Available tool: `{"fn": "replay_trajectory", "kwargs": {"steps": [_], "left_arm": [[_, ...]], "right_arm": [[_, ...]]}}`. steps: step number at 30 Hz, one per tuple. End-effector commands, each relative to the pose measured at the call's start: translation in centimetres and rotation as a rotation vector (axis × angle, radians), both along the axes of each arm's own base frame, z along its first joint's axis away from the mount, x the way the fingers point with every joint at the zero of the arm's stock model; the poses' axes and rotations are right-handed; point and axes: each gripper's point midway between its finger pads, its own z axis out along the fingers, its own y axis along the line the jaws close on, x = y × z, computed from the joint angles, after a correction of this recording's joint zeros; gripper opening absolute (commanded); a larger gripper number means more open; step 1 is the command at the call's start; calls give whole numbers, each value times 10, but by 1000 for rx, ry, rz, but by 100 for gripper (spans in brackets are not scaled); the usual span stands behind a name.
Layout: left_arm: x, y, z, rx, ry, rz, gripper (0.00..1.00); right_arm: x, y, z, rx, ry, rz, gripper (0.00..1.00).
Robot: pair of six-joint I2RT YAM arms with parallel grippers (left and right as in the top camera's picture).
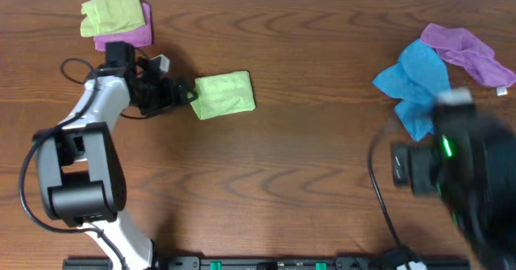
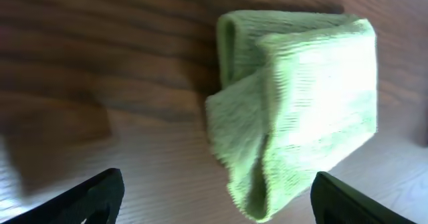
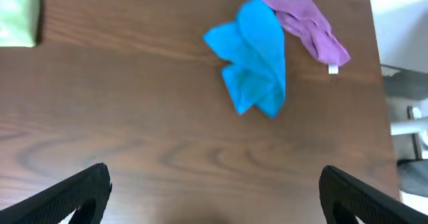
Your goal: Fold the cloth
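Looks only partly done. Find the lime-green, soft microfibre cloth (image 1: 225, 94) left of centre on the brown wooden surface (image 1: 306, 165), doubled over into a small thick rectangle, rounded at the folds and uneven at the near corner in the left wrist view. Note the left claw (image 1: 192, 93) just beside its edge, spread wide and gripping nothing. Note the right claw (image 3: 215, 174) likewise spread wide and empty, hovering over bare wood, well apart from the crumpled bright blue cloth (image 3: 253, 57) and the purple cloth (image 3: 304, 22) touching it. Judging by this, leaves the blue and purple cloths still to fold. Cannot tell whether a further fold of the green one is wanted.
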Motion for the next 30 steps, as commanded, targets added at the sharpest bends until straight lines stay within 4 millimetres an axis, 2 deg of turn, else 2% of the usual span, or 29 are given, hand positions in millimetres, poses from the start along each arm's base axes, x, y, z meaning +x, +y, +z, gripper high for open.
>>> {"fn": "replay_trajectory", "kwargs": {"steps": [1, 5, 8, 11, 17, 26, 30], "left_arm": [[4, -14, 8, 8, -44, -34, 95], [12, -26, 9, 25, -68, -30, 98], [13, -30, 8, 44, -76, -35, 95], [13, -32, -1, 32, -45, -19, 96], [11, -48, -21, -90, 18, -23, 95], [15, -42, -19, -177, 5, -10, 95], [7, -45, -30, -197, 19, -1, 95]], "right_arm": [[-27, -17, -10, 65, -109, -73, 99], [-50, -19, -21, 159, -155, -97, 99], [-59, -19, -26, 177, -138, -103, 99], [-59, -16, -28, 192, -123, -95, 99], [-60, -16, -29, 192, -121, -94, 99], [-58, -16, -27, 214, -130, -111, 99], [-56, -15, -25, 227, -143, -119, 99]]}}
